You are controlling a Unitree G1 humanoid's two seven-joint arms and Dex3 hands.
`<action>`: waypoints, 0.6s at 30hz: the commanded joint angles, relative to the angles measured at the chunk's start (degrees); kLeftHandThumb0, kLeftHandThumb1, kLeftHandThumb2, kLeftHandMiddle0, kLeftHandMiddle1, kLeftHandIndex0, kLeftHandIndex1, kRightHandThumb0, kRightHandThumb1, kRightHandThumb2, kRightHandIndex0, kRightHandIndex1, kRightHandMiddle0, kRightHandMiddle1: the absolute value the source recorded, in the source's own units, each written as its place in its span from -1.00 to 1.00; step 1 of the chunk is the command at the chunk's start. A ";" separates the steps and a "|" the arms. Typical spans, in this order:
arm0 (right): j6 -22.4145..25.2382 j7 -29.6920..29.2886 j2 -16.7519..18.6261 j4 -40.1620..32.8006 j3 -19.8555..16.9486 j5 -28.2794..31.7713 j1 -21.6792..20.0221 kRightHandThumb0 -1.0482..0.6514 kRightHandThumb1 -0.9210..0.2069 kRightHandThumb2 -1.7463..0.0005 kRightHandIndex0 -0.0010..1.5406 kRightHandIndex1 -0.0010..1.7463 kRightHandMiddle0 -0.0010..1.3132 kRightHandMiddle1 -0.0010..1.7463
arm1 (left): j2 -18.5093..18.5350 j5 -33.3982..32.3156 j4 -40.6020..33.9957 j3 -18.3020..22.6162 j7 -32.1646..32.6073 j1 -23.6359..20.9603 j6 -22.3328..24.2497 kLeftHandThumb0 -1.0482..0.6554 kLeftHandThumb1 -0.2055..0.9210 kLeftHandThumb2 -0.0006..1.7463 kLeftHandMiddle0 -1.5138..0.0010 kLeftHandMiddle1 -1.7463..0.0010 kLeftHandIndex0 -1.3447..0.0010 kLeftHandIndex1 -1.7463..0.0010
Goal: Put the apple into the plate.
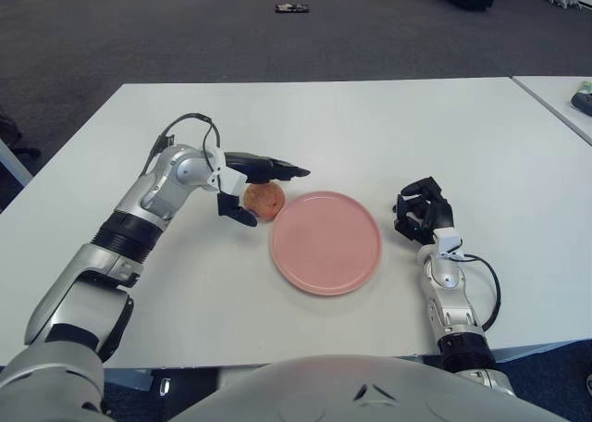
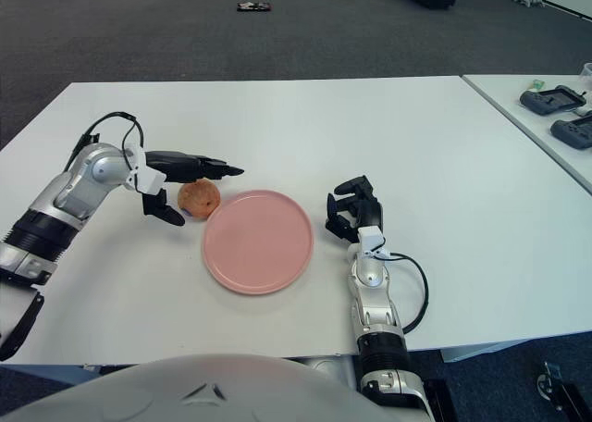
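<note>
An orange-red apple (image 1: 264, 199) sits on the white table (image 1: 388, 135) just left of the pink plate (image 1: 326, 242), outside its rim. My left hand (image 1: 256, 190) is spread around the apple: two long fingers (image 1: 270, 169) reach over its far side and the thumb (image 1: 239, 213) points down at its near left. The fingers are not closed on the fruit. My right hand (image 1: 422, 210) shows to the right of the plate, fingers curled and holding nothing.
A second white table (image 2: 546, 135) stands at the right with dark devices (image 2: 555, 98) on it. A small dark object (image 1: 291, 7) lies on the grey carpet beyond the table.
</note>
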 commanded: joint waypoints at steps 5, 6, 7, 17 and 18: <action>1.79 -0.19 -0.48 0.50 -0.57 -0.31 1.18 -0.24 -0.40 -0.13 -0.24 0.65 -0.39 1.00 | 0.75 5.07 2.97 -1.52 3.90 -1.59 -4.05 -0.59 -0.42 0.25 1.00 1.00 1.00 1.00; 1.54 -0.24 -0.46 0.53 -0.58 -0.31 1.18 -0.24 -0.41 -0.13 -0.23 0.65 -0.39 1.00 | 0.82 6.39 3.33 -1.71 5.19 -1.52 -4.60 -0.61 -0.41 0.24 1.00 1.00 1.00 1.00; 1.22 -0.23 -0.46 0.60 -0.59 -0.28 1.17 -0.24 -0.41 -0.13 -0.23 0.65 -0.39 1.00 | 0.84 7.64 3.68 -1.92 6.37 -1.53 -5.03 -0.61 -0.40 0.24 1.00 1.00 1.00 1.00; 1.13 0.24 -1.00 1.00 -0.56 -0.37 1.11 -0.24 -0.40 -0.14 -0.24 0.66 -0.39 1.00 | -0.60 18.45 11.95 -5.37 19.42 -3.70 -9.66 -0.74 -0.19 0.13 1.00 1.00 1.00 1.00; 1.27 0.31 -1.06 0.89 -0.57 -0.36 1.15 -0.24 -0.40 -0.14 -0.24 0.66 -0.39 1.00 | -0.87 19.38 13.17 -5.71 21.11 -3.81 -10.05 -0.75 -0.17 0.13 1.00 1.00 1.00 1.00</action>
